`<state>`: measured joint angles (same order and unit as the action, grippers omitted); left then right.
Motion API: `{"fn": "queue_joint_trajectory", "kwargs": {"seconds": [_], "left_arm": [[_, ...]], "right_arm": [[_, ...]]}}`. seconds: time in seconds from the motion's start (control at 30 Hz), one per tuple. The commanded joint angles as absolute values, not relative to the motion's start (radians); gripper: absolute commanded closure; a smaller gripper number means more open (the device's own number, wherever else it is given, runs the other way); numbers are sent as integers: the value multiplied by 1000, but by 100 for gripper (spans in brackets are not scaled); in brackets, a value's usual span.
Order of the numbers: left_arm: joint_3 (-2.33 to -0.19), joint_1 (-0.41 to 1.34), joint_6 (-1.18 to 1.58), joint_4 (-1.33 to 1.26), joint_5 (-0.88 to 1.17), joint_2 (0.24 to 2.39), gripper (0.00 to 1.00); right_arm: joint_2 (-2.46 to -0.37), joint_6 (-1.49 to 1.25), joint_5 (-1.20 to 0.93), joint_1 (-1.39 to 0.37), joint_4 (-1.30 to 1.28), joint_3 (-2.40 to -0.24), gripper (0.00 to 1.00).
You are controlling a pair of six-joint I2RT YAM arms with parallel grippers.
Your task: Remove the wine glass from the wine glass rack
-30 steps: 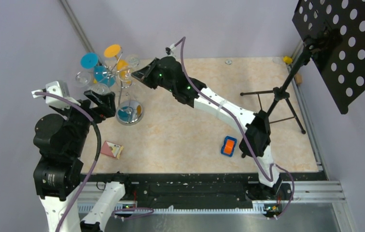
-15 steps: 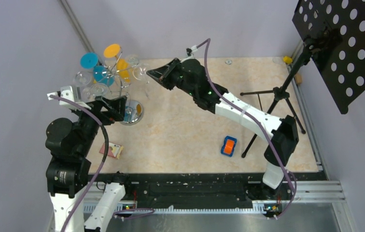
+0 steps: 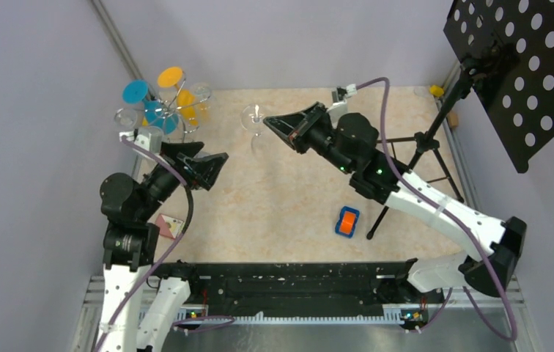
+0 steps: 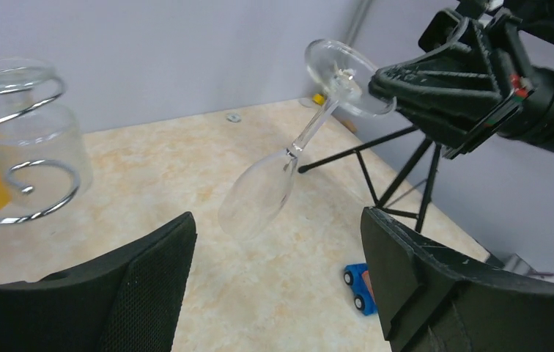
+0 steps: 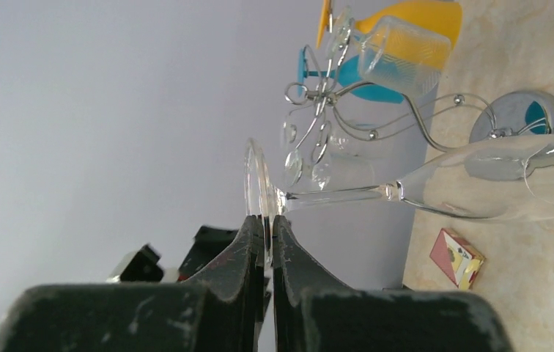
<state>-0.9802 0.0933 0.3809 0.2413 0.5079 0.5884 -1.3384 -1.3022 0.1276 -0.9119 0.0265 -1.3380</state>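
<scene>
**Op:** So, where's the wine glass [image 5: 479,180] sitting rn?

**Spotter:** It's hanging in your right gripper [image 5: 267,224]. Fingers are squeezing fully together on the rim of the foot, w/ the stem and bowl hanging down below the tips. The bowl is tilting down, and nothing is touching it.

**Op:** And the wine glass rack [image 3: 168,117]?

**Spotter:** It's standing out beyond the fingertips, straight ahead of the right fingers and well apart from the glass. Other glasses w/ blue and orange feet are hanging in its curls.

**Op:** Left side?

**Spotter:** Your left gripper [image 3: 212,170] is gaping wide and gripping nothing. In its wrist cam the glass is floating ahead of the two pads, up between them, not touching either. One rack curl is showing off to its left.

**Op:** Anything else nearby?

**Spotter:** A small carton [image 3: 168,226] is lying beside the left arm, behind its gripper. An orange-and-blue toy car [image 3: 346,221] is sitting under the right forearm, back from the fingers. The black tripod stand [image 3: 420,147] is standing behind the right wrist.
</scene>
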Motion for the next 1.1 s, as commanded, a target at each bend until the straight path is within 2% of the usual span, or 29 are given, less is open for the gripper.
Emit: {"fn": "queue_joint_trajectory", "kwargs": {"seconds": [0.0, 0.17, 0.27, 0.4, 0.63, 0.77, 0.93, 1.07], "left_arm": [[-898, 96, 401, -118, 754, 662, 15], [-839, 122, 361, -417, 1014, 771, 15], [-904, 186, 233, -387, 1183, 859, 14], [-1026, 321, 56, -227, 1207, 948, 14], [-1058, 374, 69, -309, 1117, 1041, 16], [-1079, 397, 94, -367, 1134, 1111, 23], [-1095, 397, 128, -427, 1142, 1148, 41], [-1092, 397, 151, -444, 1173, 1146, 47]], "right_arm": [[-1200, -1304, 161, -910, 69, -1287, 100], [-1098, -1307, 174, -911, 9, -1262, 100], [-1075, -1325, 156, -910, -30, -1263, 100], [-1065, -1345, 115, -910, -56, -1264, 100], [-1058, -1359, 63, -910, -55, -1254, 100], [-1058, -1364, 37, -911, -36, -1245, 100], [-1065, -1370, 27, -911, -18, -1235, 100], [-1073, -1380, 28, -910, -9, -1222, 100]]}}
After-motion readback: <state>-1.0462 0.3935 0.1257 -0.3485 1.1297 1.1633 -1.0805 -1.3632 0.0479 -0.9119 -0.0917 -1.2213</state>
